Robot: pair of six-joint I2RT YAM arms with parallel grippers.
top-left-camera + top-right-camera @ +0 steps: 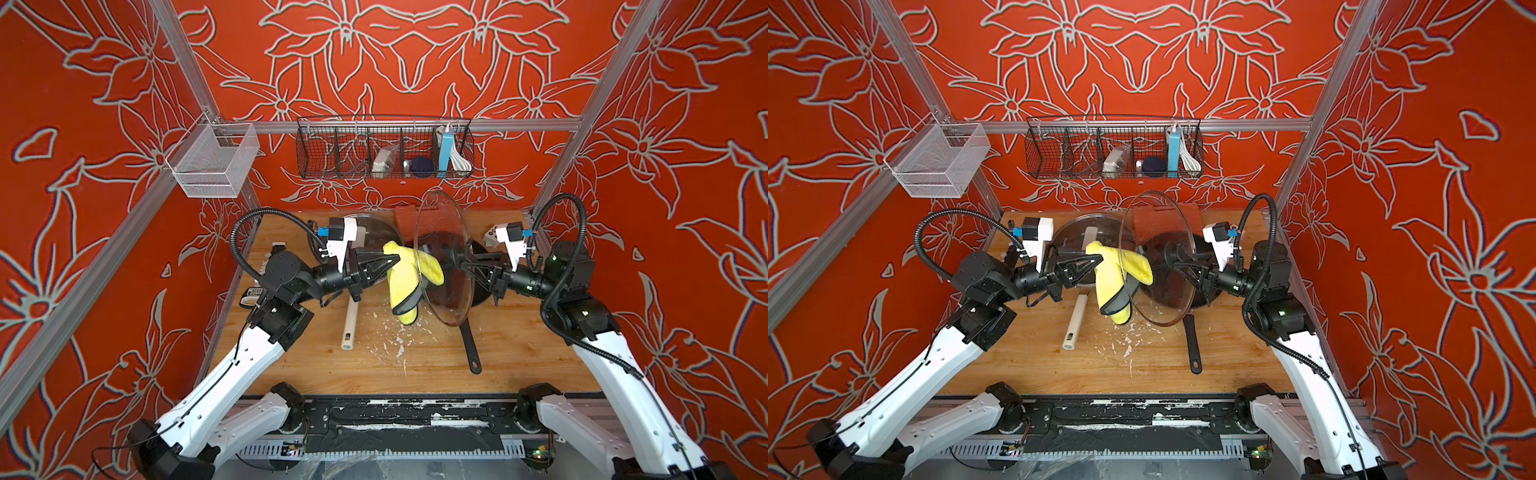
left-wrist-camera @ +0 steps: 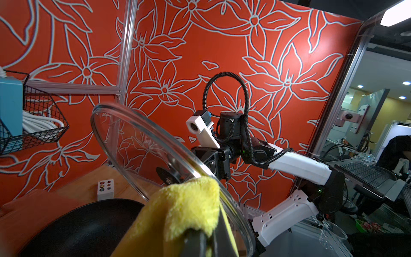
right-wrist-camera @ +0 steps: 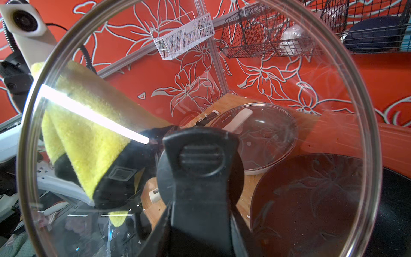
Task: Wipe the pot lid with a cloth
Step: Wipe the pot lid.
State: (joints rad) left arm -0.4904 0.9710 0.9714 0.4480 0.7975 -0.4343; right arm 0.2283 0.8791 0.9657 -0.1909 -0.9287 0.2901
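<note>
Nearest the lens in the right wrist view, caught the black knob (image 3: 201, 153) of the pot lid (image 3: 289, 73), clamped in the right end effector (image 3: 200, 207), closed on that knob and on nothing else. Held the glass disc up on edge, clear of the bench (image 1: 415, 365) and above a black frying pan (image 1: 468, 345), evidently to turn its underside toward the opposite arm while the knob side served as the handle. Pinched one end of the cloth (image 1: 405, 278) in the left end effector (image 1: 392, 262), jaws shut tight on the yellow pile, with the rest hanging free below the grip. Pressed the cloth's upper fold against the lid's inner face close to the rim, as shown in both top views and through the glass from the right wrist; lower tail dangling, apart from the bench. Judged as mid-wipe: contact apparently confined to a small patch near the edge, most of the glass not yet reached. Noted a second glass lid (image 1: 374, 226) lying flat at the back of the bench, untouched and well apart from the work, and white flecks (image 1: 397, 343) scattered over the boards in front.
</note>
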